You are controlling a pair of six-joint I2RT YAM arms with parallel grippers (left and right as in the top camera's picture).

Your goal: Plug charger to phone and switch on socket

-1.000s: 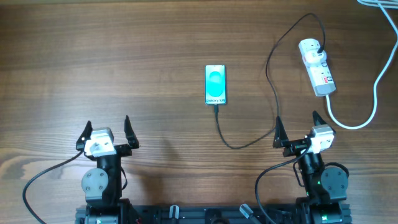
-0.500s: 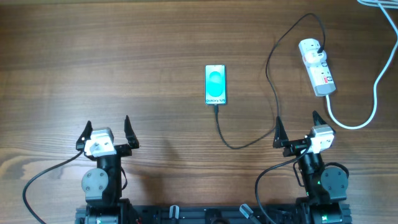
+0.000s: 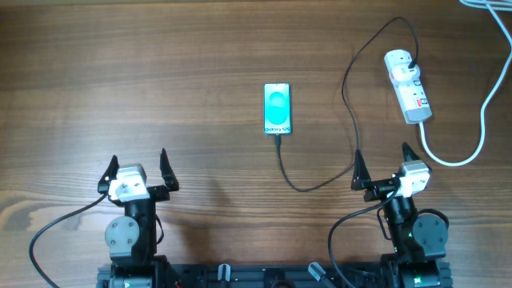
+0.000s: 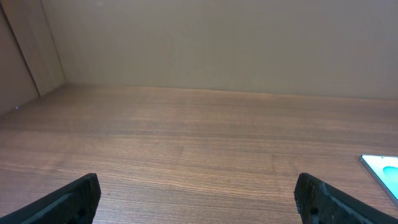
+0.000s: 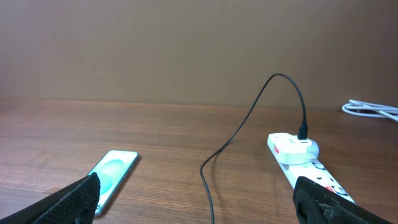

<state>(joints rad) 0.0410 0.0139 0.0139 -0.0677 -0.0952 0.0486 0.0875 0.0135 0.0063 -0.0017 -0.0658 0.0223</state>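
The phone [image 3: 277, 109] lies flat at the table's centre, turquoise screen up, white lettered strip at its near end. The charger's thin black cable [image 3: 302, 186] runs from the phone's near end, loops right and climbs to the white adapter [image 3: 399, 60] on the far end of the socket [image 3: 410, 90], a white power strip at the back right. Whether the plug tip sits in the phone I cannot tell. My left gripper [image 3: 138, 168] stands open near the front left. My right gripper [image 3: 382, 164] stands open at the front right, below the socket. In the right wrist view the phone [image 5: 114, 173], cable [image 5: 208, 186] and socket [image 5: 308, 168] lie ahead.
A thick white cord [image 3: 472, 120] curls from the socket's near end and runs up off the back right corner. The phone's corner [image 4: 382, 169] shows at the right edge of the left wrist view. A plain wall stands behind the wooden table [image 3: 160, 80].
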